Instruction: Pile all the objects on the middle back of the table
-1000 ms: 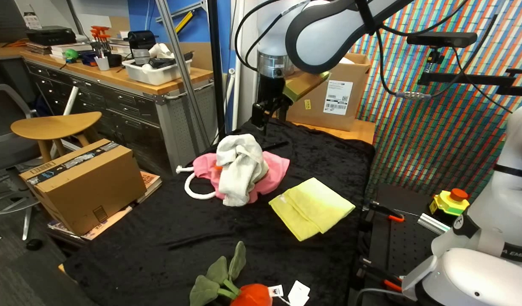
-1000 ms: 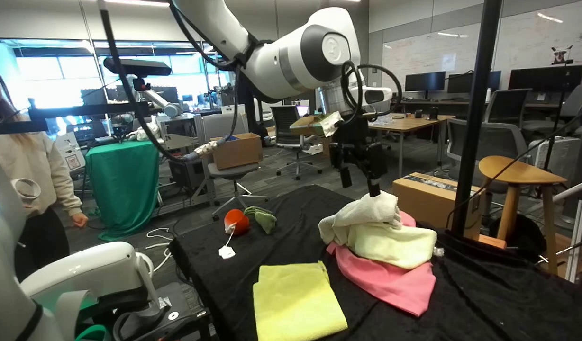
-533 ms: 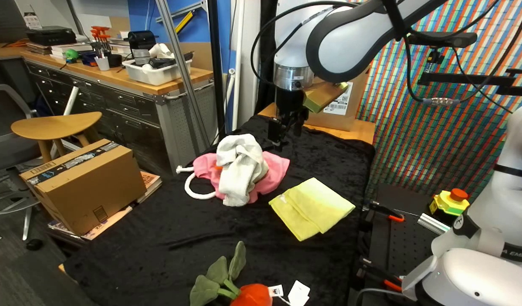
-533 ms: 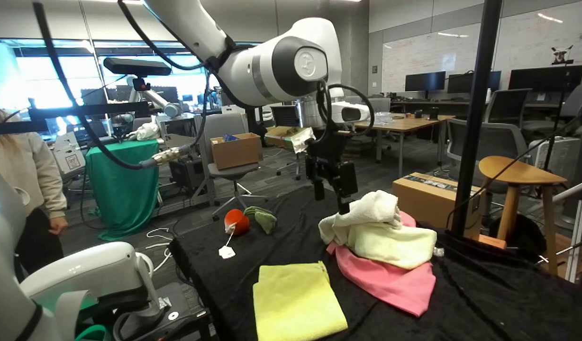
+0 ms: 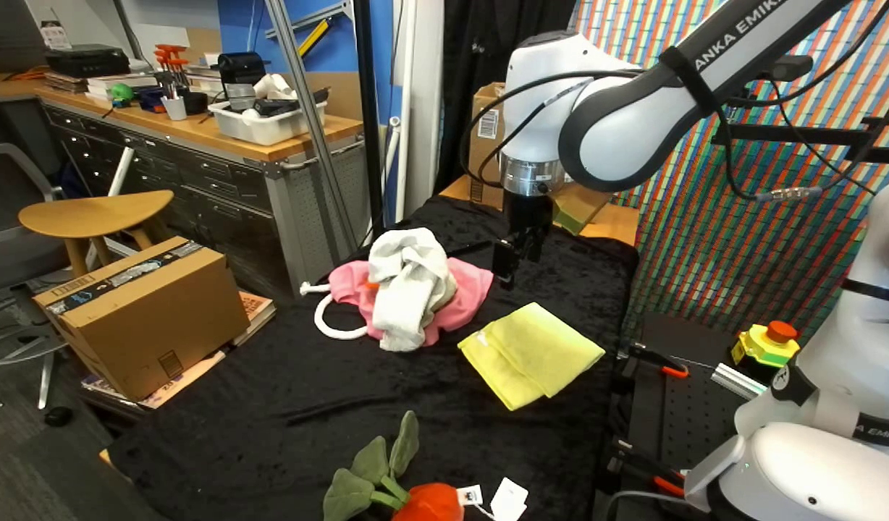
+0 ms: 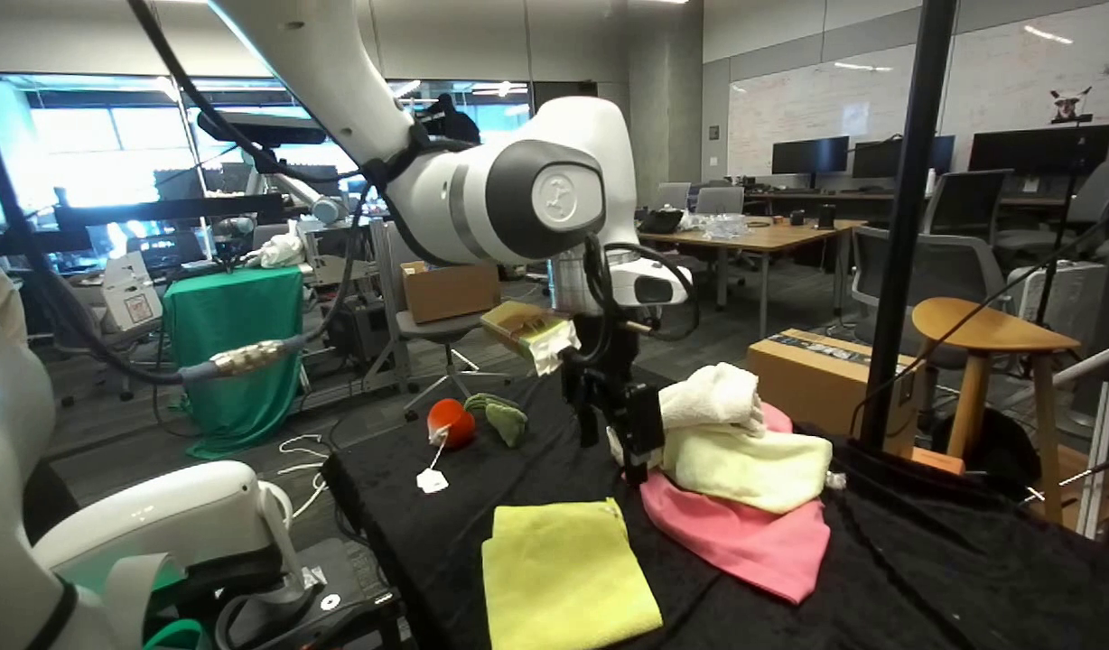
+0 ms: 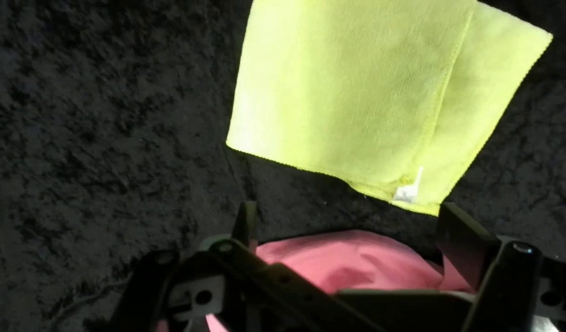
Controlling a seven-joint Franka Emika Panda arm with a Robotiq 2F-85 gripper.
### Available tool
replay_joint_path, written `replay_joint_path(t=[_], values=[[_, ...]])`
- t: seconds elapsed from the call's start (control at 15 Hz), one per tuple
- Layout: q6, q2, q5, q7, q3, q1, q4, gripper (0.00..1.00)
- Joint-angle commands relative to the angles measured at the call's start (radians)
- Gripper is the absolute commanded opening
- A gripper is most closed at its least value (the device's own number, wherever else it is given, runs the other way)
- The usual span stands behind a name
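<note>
Arm [image 5: 629, 137]: has swung across and down since the earlier frames, nearer the yellow cloth [image 7: 356, 92]; cloths and toy [image 6: 464, 422] unmoved.
Counter [image 5: 271, 434]: black-draped, bearing the cloths and toy.
Pile [image 6: 740, 469]: pink cloth [image 6: 753, 542] under pale cloths [image 6: 712, 402], just beside the tool [image 7: 347, 210].
Yellow cloth: folded flat, nearly square, no clear long axis, apart from the pile; just ahead of the tool in the wrist view. A reach that way seems next.
Tool: fingers [image 7: 466, 243] spread wide, nothing held.
Toy: red and green, well apart from the pile.
Tag [image 7: 406, 192]: white, on the yellow edge facing the tool.
</note>
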Motion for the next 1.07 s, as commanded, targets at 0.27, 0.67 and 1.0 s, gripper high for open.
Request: replay_joint_path(t=[0.27,0.67,1.0], values=[[0.205,-0.007,-0.007,-0.084,0.021,-0.023,-0.180,1.00],[0.244,0.023,-0.002,-0.058,0.090,0.013,-0.186,1.00],[0.275,0.057,-0.056,0.019,0.143,0.028,-0.186,1.00]])
